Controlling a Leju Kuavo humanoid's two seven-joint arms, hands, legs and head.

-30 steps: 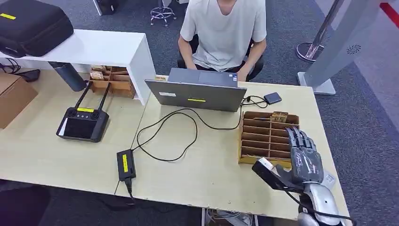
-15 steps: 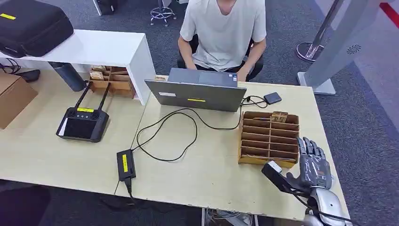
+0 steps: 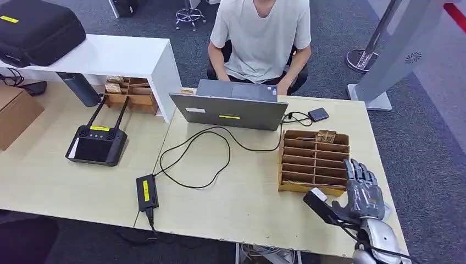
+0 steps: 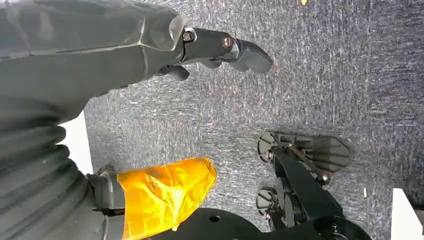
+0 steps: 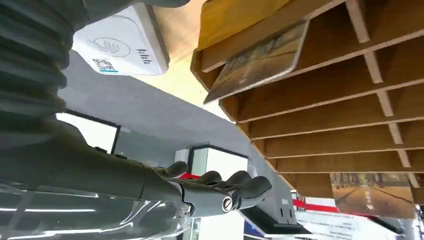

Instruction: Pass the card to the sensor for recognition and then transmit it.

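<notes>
A wooden slotted rack (image 3: 299,188) stands at the table's right end, with a brown card (image 3: 326,135) upright in its far slot. My right hand (image 3: 362,192) hovers just in front of the rack's near right corner, fingers straight and spread, holding nothing. In the right wrist view the rack (image 5: 325,100) is close, with one picture card (image 5: 260,60) leaning in a slot and a second card (image 5: 372,192) farther along. The white card sensor (image 5: 120,45) lies on the table beside the rack. My left hand (image 4: 220,47) hangs over grey carpet, holding nothing.
A person (image 3: 261,33) sits behind an open laptop (image 3: 231,110). A black cable (image 3: 192,159) runs to a power adapter (image 3: 146,192). A small black device (image 3: 319,114) lies behind the rack. A remote controller (image 3: 96,144) and a white shelf (image 3: 110,55) are at the left.
My right hand drew back from above the rack's near right corner toward the table's near edge, then edged slightly forward again. It stays open-fingered.
</notes>
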